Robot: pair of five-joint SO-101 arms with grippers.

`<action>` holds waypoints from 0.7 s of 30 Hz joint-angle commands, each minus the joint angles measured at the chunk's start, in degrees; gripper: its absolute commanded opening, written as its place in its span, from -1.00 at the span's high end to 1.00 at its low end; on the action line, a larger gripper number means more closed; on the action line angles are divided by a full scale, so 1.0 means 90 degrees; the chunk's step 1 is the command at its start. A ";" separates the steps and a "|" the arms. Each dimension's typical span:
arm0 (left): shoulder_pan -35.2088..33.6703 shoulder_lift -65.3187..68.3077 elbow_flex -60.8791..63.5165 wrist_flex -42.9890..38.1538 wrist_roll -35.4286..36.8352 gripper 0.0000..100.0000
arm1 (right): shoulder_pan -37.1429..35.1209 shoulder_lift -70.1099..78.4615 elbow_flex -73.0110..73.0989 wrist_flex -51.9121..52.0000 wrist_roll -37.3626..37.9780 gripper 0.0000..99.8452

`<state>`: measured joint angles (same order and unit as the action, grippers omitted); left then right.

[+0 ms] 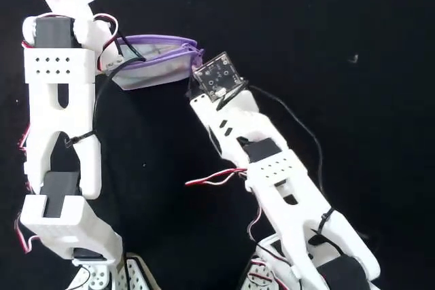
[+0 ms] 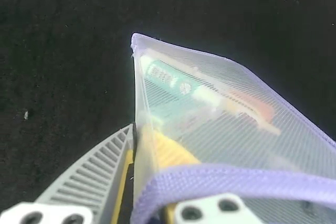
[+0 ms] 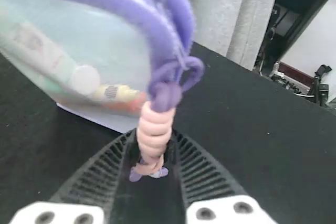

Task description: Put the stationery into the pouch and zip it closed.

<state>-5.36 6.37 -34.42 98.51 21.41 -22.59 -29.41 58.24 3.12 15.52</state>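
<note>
— Evidently the right gripper (image 3: 153, 141) was clamped on the pink zipper pull (image 3: 154, 127). Why?

— So the zip could be drawn. The left gripper (image 2: 137, 141) was pinched on the mesh pouch (image 1: 155, 64) at its other end as an anchor. The stationery (image 2: 173, 81) was seen inside it, at the black table's (image 1: 340, 134) far side.

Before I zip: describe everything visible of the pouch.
The pouch is translucent ribbed plastic with purple trim; stationery shows inside, green, yellow and orange pieces. It is held between the arms over the black table. The left tool clamps one end; the right tool pinches the pink pull cord at the other. Whether it is fully zipped, I cannot tell.
</note>
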 commanded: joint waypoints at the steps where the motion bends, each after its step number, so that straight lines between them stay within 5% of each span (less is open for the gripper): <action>1: -0.0063 -0.0254 -0.0054 -0.0127 -0.0078 0.94 | 0.0264 -0.0132 -0.0386 -0.0137 0.0059 0.98; 8: -0.0063 -0.0254 -0.0122 -0.0127 -0.0078 0.92 | 0.0264 -0.0962 -0.1031 0.1407 0.0059 0.98; 13: -0.0063 -0.0313 -0.0230 -0.0117 -0.0039 0.57 | 0.0225 -0.1050 -0.1919 0.2481 0.0059 0.98; 21: -0.0005 -0.0322 -0.1607 0.0244 -0.0039 0.50 | 0.0225 -0.1050 -0.2613 0.2696 0.0049 0.98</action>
<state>-5.54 6.37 -40.31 99.91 21.23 -20.84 -36.70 40.13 27.12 15.69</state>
